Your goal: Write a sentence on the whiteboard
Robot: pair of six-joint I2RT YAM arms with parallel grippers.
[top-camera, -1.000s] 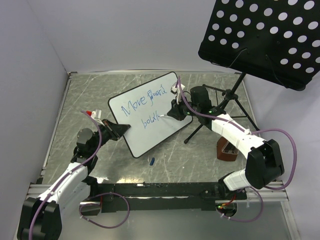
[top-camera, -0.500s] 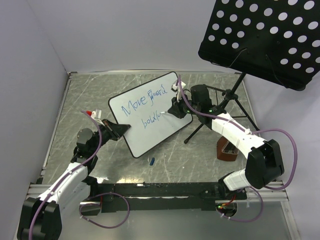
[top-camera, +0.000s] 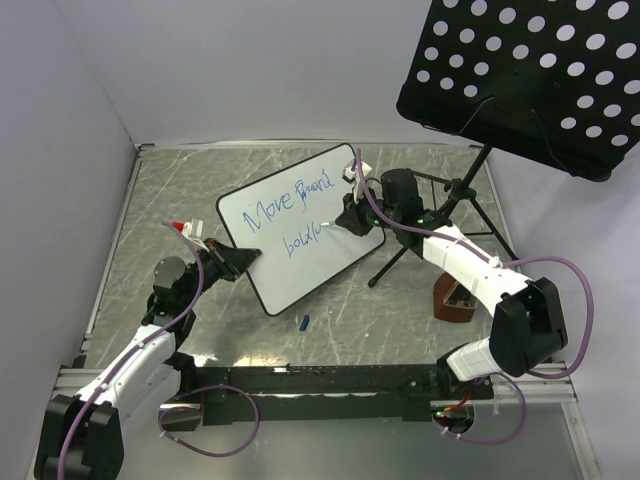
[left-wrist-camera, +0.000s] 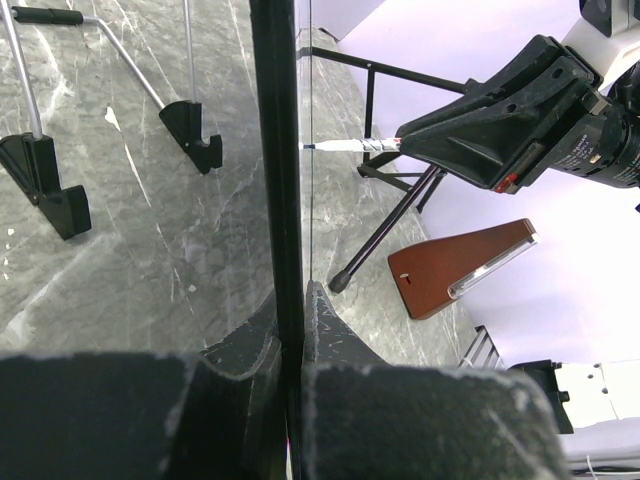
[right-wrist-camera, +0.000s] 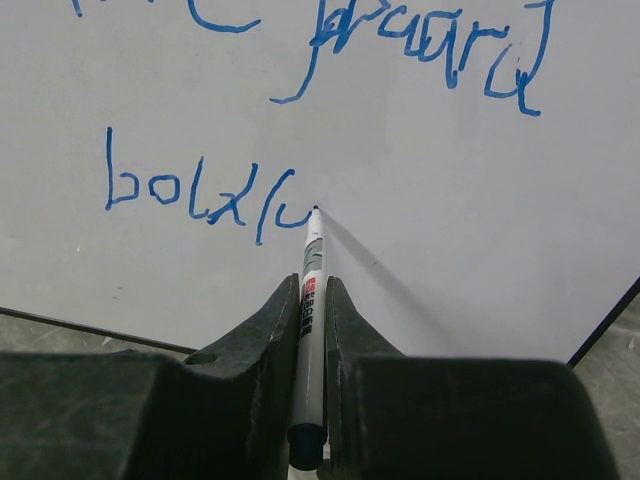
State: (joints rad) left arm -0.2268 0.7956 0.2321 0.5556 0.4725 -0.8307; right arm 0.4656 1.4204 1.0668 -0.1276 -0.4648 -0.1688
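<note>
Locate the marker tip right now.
Right wrist view: the marker, held by the right end effector, has its tip on the whiteboard at the end of the lower blue word.

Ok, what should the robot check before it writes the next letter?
1. Thin white marker pen squeezed between the right arm's fingers: ok.
2. Pen tip touching the flat white black-rimmed whiteboard: ok.
3. Tip at the end of the blue handwritten words: ok.
4. Left arm's fingers pinching the board's rim: ok.
5. Blank space right of the tip: ok.
6. Right arm clear of the legs of the black perforated music stand: cannot tell.
</note>
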